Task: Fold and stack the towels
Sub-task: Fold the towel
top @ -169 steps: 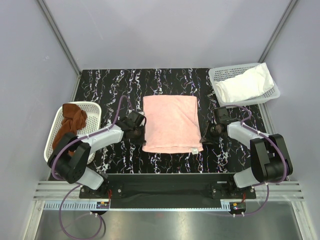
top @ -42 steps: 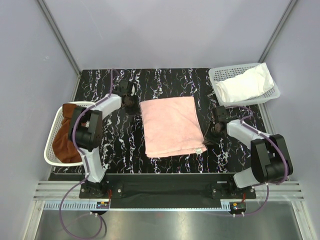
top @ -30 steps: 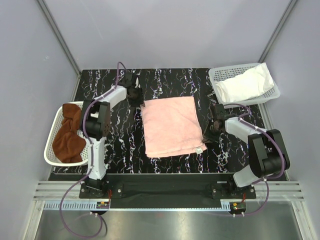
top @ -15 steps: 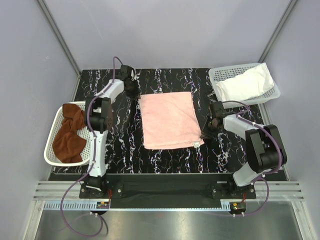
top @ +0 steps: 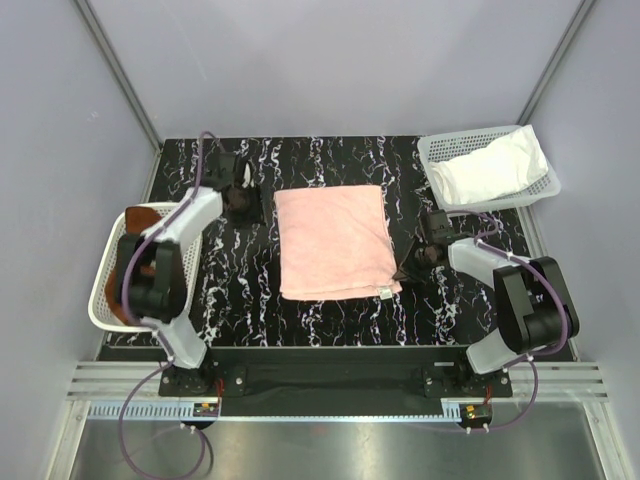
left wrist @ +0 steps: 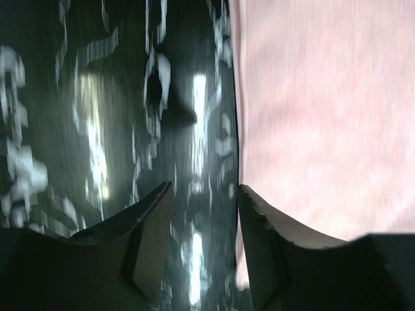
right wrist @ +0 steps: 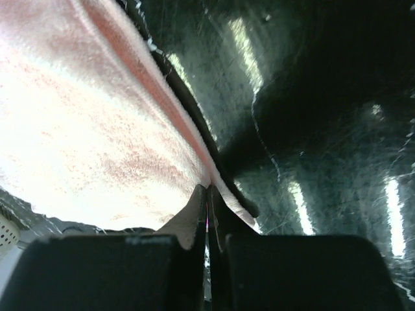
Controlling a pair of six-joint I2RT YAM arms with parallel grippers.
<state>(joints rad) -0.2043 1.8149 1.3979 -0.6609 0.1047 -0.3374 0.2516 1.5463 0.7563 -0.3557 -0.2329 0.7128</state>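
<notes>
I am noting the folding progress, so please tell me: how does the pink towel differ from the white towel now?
The pink towel lies flat as a neat rectangle, while the white towel is bunched and crumpled. The pink towel rests on the black marbled table, near its middle. The white towel sits inside a white mesh basket at the far right corner. Both are soft cloths, not yet stacked.

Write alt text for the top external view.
A pink towel lies flat at the centre of the black marbled table, the open left end effector off its far left corner, the shut right end effector at its near right edge. A white towel fills the far right basket; a brown towel sits in the left basket.
</notes>
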